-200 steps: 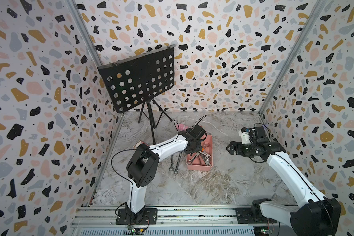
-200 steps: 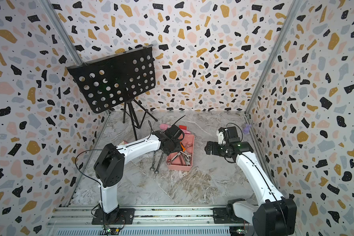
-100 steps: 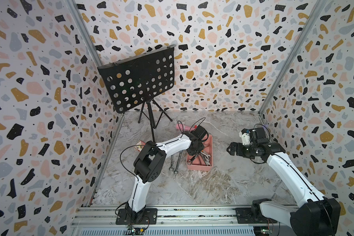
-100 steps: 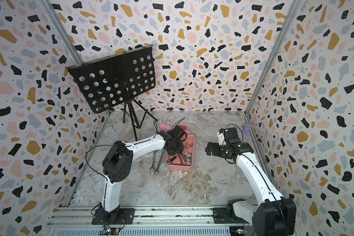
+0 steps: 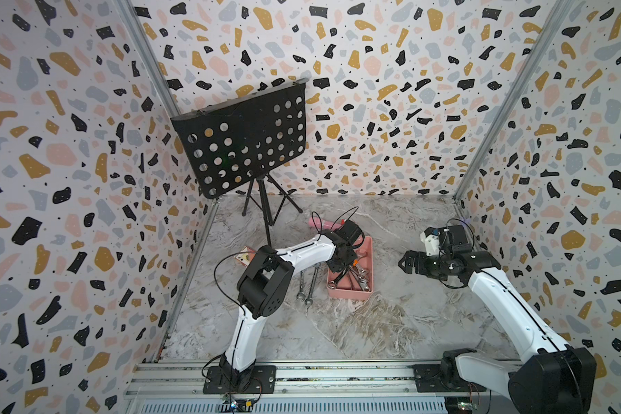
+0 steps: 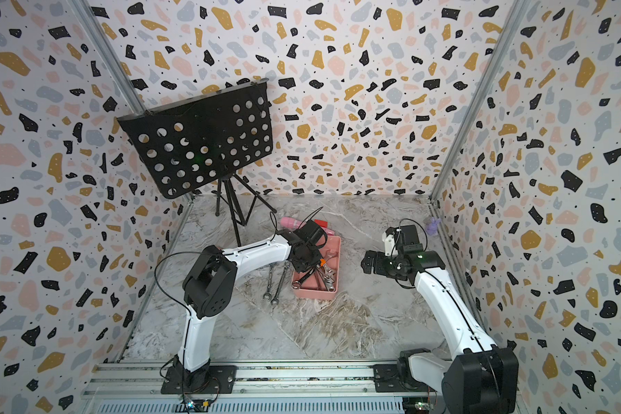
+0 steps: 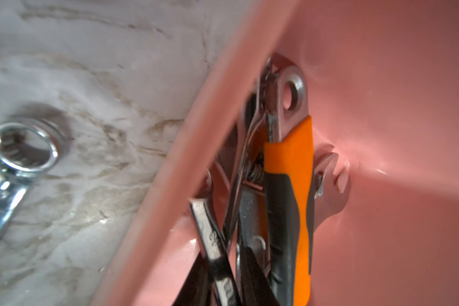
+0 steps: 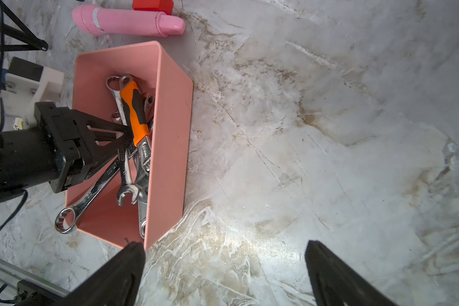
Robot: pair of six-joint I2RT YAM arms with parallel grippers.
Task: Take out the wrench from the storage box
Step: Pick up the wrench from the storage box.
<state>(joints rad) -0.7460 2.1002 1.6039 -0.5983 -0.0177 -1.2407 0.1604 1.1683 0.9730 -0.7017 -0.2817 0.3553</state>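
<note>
While the right pincer (image 8: 224, 245) hangs wide open above the bare desk (image 8: 329, 132) beside the box (image 8: 170, 111), the left pincer (image 8: 126, 135) reaches into that box. Its jaws are narrowed around the shaft of a silver wrench (image 7: 212, 238). That wrench lies inside the box, tangled in a pile against an orange-handled wrench (image 8: 133, 111). Lifting may drag neighbours along, tilt the light box, or let the slick shaft twist out of the pinch.

You see the left gripper (image 8: 124, 137) reaching into the storage box (image 8: 170, 119), its tips at a long wrench (image 8: 96, 189) (ring end overhanging the rim) beside an orange-handled wrench (image 8: 135, 111). The right gripper (image 8: 224, 246) has its jaws wide apart.
</note>
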